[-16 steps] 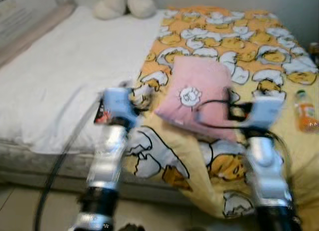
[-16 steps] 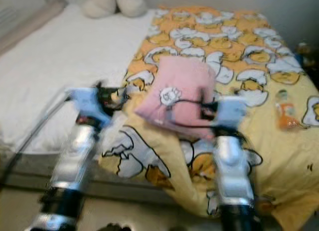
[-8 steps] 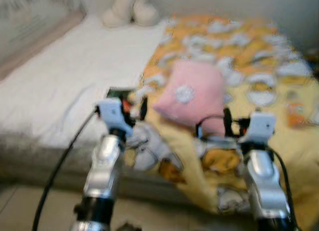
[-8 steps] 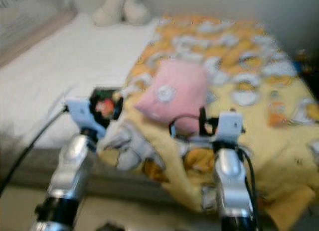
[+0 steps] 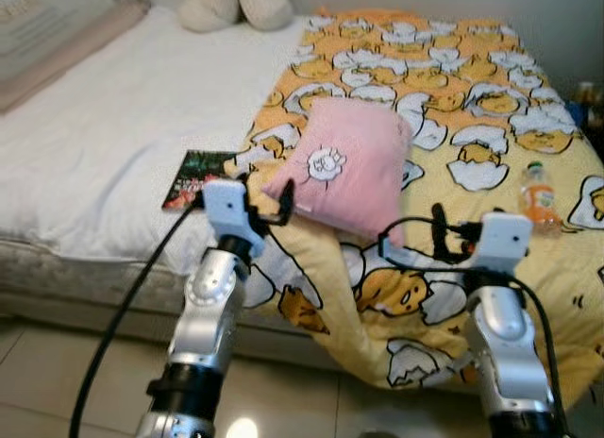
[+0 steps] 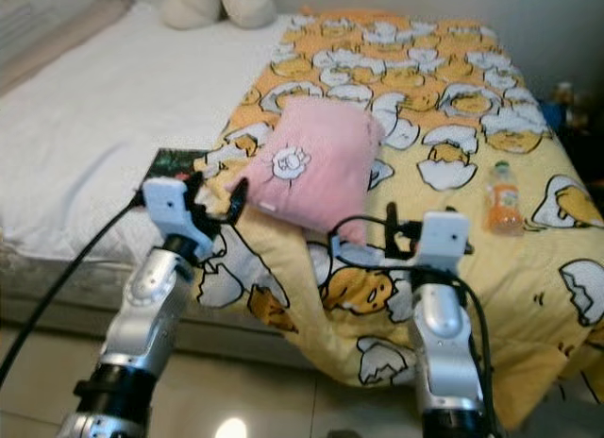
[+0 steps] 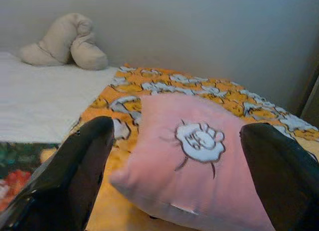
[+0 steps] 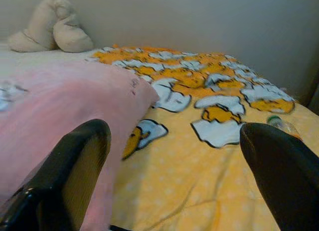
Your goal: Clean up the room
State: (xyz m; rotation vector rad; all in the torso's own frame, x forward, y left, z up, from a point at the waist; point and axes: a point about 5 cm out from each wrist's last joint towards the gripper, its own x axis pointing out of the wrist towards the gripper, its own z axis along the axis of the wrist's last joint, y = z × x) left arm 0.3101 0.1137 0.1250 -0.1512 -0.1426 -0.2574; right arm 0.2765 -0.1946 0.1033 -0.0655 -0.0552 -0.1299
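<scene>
Bed with white sheet [image 5: 104,145] takes the robot's left half of the scene. Yellow blanket printed with egg cartoons [image 5: 453,108] covers the right half, its near edge hanging off the mattress toward the tiled floor [image 5: 57,372]. Square pink fabric cushion with a white cartoon patch [image 5: 349,169] lies on the blanket near the middle, one corner toward the left pincer. Cream plush toy [image 5: 236,4] sits at the head end. Dark magazine with red print [image 5: 193,178] is flat on the sheet, just beside the blanket edge. Orange drink bottle [image 5: 540,194] lies on the blanket, well right of the cushion. Left pincer [image 7: 174,156] fingers apart, hovering at the cushion. Right pincer [image 8: 174,156] fingers apart, over the blanket beside the cushion.
</scene>
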